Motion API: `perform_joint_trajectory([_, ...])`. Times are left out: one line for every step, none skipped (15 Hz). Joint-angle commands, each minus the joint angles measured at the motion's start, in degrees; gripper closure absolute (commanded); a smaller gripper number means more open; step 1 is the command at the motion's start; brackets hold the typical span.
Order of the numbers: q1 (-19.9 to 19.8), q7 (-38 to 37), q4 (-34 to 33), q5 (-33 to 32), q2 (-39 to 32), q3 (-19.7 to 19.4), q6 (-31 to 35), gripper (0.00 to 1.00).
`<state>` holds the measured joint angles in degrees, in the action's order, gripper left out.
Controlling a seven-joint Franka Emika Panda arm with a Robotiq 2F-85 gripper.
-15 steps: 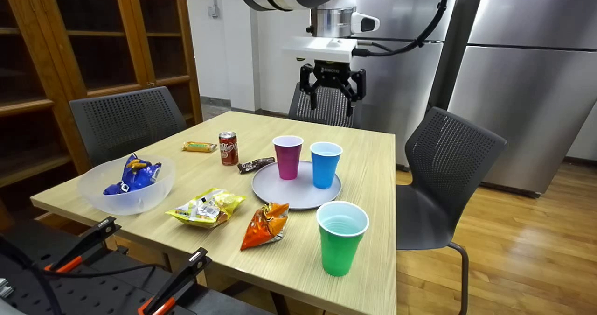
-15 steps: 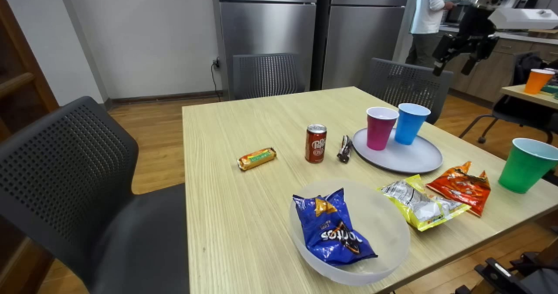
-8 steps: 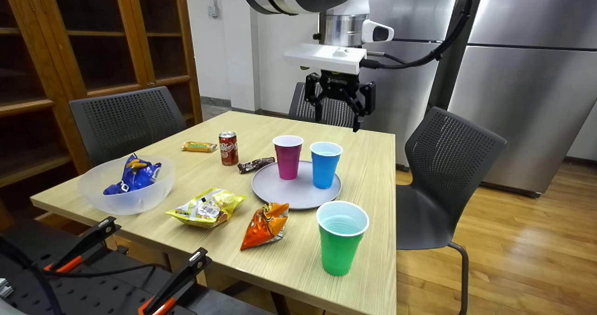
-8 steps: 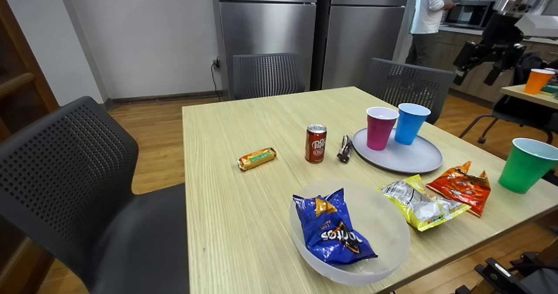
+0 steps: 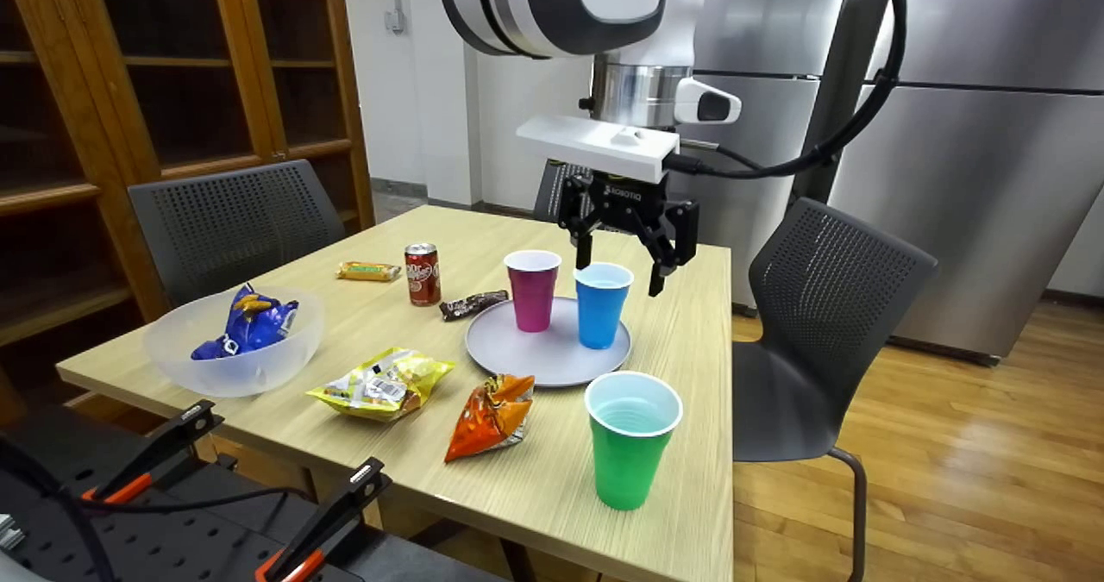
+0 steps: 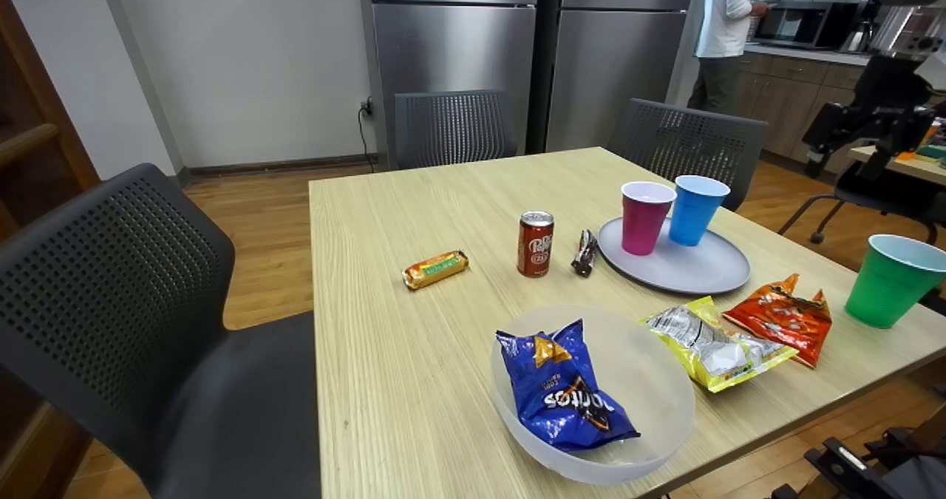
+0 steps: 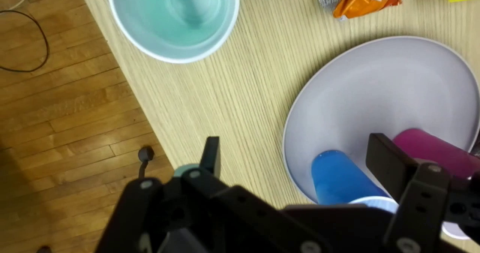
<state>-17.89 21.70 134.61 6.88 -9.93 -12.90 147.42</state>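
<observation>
On the plate [image 5: 535, 362], just right of the purple cup [image 5: 533, 302], the blue cup [image 5: 601, 319] stands upright.
Its mouth faces up, its long axis vertical. Apart from it, above the right side of the table [image 5: 681, 349], the gripper [image 5: 620, 276] points down, slightly tilted, released, jaws spread wide; in an exterior view the arm [image 5: 561, 9] reaches from the upper left. Nearer stands the green cup [image 5: 628, 470].

I've got a shared-type kitchen/break rm on my feeds, can't tell if office or lab: 2 stainless fridges [image 6: 454, 77] side by side, microwave [image 6: 794, 26] above kitchen cabs [image 6: 794, 103], matching perforated-back chairs [image 5: 828, 297] round the surface [image 6: 384, 336], glass-door wooden cabinet [image 5: 177, 69], and a person [image 6: 726, 26] stdg nr the microwave.
</observation>
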Motion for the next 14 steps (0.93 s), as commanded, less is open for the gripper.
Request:
perform_joint_trajectory([-0.55,-0.44,1.82,-1.0,0.58,-0.59,-1.69,0.0])
perform_joint_trajectory([-0.47,-0.94,2.0,-1.27,0.29,-0.83,-1.74,0.0])
perform_joint_trajectory([-0.45,-1.22,2.04,-1.34,-0.29,-0.95,-1.91,0.0])
perform_joint_trajectory([-0.45,-1.52,2.09,-1.49,-0.76,-1.11,-2.09,0.0])
perform_joint_trajectory([-0.52,-1.57,2.1,-1.42,-1.18,-1.17,-2.34,0.0])
perform_joint_trajectory([-0.48,-1.98,2.11,-1.76,-1.71,-1.36,-2.5,0.0])
perform_joint_trajectory([-0.55,-2.2,2.05,-1.83,-2.38,-1.51,-2.82,0.0])
perform_joint_trajectory([-0.58,-2.48,2.01,-1.92,-2.9,-1.63,-3.0,0.0])
perform_joint_trajectory([-0.63,-2.67,1.98,-1.91,-3.52,-1.7,-3.36,0.0])
perform_joint_trajectory([-0.61,-3.13,2.03,-2.15,-4.04,-1.91,-3.42,0.0])
perform_joint_trajectory([-0.63,-3.36,1.97,-2.29,-4.56,-2.03,-3.72,0.0])
perform_joint_trajectory([-0.59,-3.82,1.95,-2.63,-5.07,-2.22,-3.79,0.0])
perform_joint_trajectory([-0.59,-4.14,1.89,-2.8,-5.51,-2.33,-3.9,0.0])
perform_joint_trajectory([-0.66,-4.27,1.81,-2.81,-5.87,-2.35,-4.12,0.0])
